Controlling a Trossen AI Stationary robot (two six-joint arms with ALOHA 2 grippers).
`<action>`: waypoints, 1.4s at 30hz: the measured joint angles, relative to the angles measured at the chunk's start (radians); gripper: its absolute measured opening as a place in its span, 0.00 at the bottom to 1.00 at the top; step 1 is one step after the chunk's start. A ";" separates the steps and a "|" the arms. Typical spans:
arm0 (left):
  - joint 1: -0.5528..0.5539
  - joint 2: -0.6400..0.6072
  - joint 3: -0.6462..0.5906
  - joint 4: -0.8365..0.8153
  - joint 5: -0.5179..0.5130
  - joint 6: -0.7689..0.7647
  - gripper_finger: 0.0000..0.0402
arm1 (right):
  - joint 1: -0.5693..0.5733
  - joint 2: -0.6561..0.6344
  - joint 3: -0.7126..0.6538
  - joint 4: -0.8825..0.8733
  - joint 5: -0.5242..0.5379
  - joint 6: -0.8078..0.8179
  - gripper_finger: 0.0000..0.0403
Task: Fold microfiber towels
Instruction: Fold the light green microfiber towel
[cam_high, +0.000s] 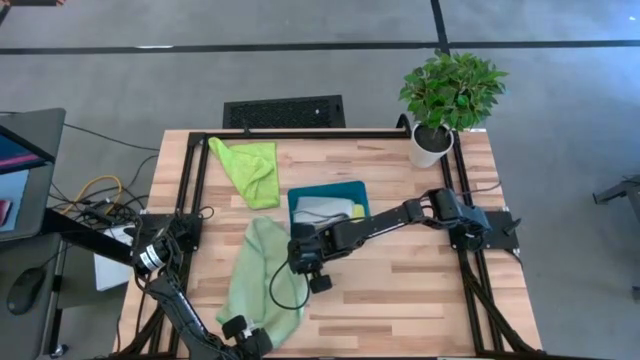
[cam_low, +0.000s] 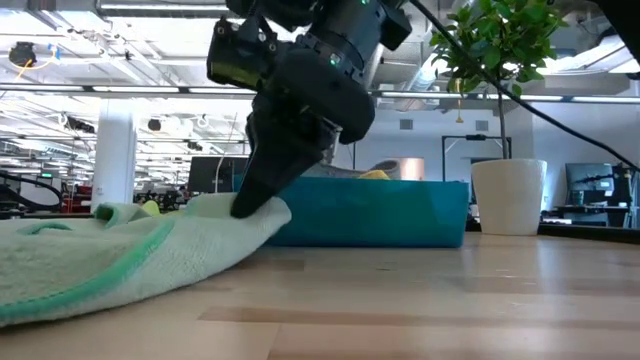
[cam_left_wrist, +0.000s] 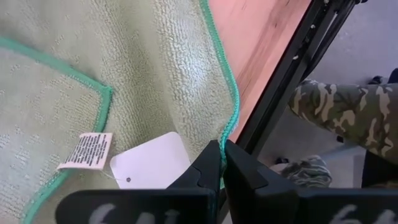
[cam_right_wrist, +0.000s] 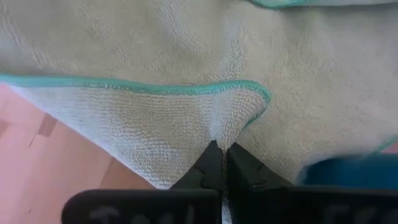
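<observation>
A pale sage green towel (cam_high: 262, 278) with teal stitching lies loosely folded on the wooden table, near its front edge. My left gripper (cam_high: 256, 342) is shut on the towel's near end at the table's front edge. My right gripper (cam_high: 301, 252) is shut on the towel's far right part, beside the teal tray (cam_high: 355, 189). A lime green towel (cam_high: 250, 170) lies crumpled at the far left. A light grey towel (cam_high: 318, 211) and a yellow towel (cam_high: 357, 211) lie in the tray. My left gripper pinches the sage towel's teal-stitched edge (cam_left_wrist: 228, 138) between its two fingers, near the paper tag (cam_left_wrist: 151, 163). The towel lies spread ahead of the fingers, beside the table's edge. My right gripper pinches the towel just behind a folded-over corner (cam_right_wrist: 219, 134), between its two fingertips. The fingers point steeply down from above (cam_low: 262, 190). The held part sits on or just above the table, and the cloth slopes away slack.
A potted plant in a white pot (cam_high: 432, 142) stands at the far right corner. Black frame rails (cam_high: 186, 190) run along the table's sides. A person's leg in camouflage trousers (cam_left_wrist: 339, 106) shows beyond the table's front edge. Bare wood (cam_high: 420, 290) lies at the right.
</observation>
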 joint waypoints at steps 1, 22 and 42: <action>0.000 0.000 0.000 -0.001 0.004 -0.010 0.00 | 0.001 0.000 0.007 -0.014 0.000 -0.002 0.05; -0.002 0.000 0.000 -0.007 0.038 -0.068 0.00 | 0.031 -0.006 0.044 -0.058 -0.008 -0.002 0.25; -0.002 0.000 0.000 -0.017 0.039 -0.069 0.00 | 0.007 -0.009 0.044 -0.078 -0.015 -0.012 0.05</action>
